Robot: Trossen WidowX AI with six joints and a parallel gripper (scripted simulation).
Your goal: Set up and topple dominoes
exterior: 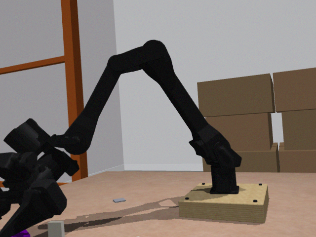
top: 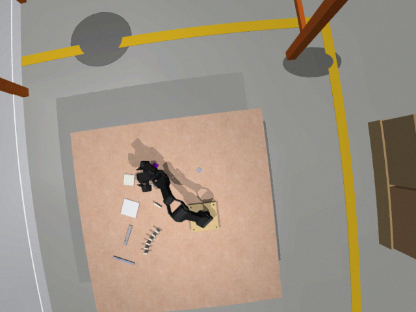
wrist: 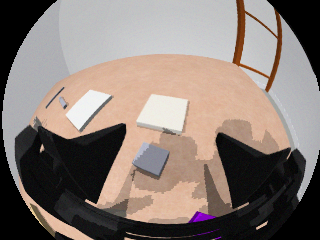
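A curved row of several cream dominoes (top: 151, 238) stands in the lower left of the mat. A loose cream domino (top: 156, 203) lies apart from the row, beside the arm, and seems to rest on its long edge. Another cream domino (exterior: 56, 229) stands upright by the gripper's near finger in the exterior view; the arm mostly hides it from above. My gripper (top: 138, 177) (wrist: 174, 134) is wide open and empty, well away from the row. It is above a small blue-grey block (wrist: 151, 160), which lies between and below the fingers in the wrist view.
A cream square tile (top: 129, 179) (wrist: 163, 114) and a larger white tile (top: 130, 208) (wrist: 90, 109) lie left of the arm. Two grey bars (top: 127, 234) (top: 123, 260) lie left of the row. A purple object (top: 155, 165) (wrist: 201, 218) is beside the gripper. A small grey tile (top: 199, 169) (exterior: 119, 200) lies farther right.
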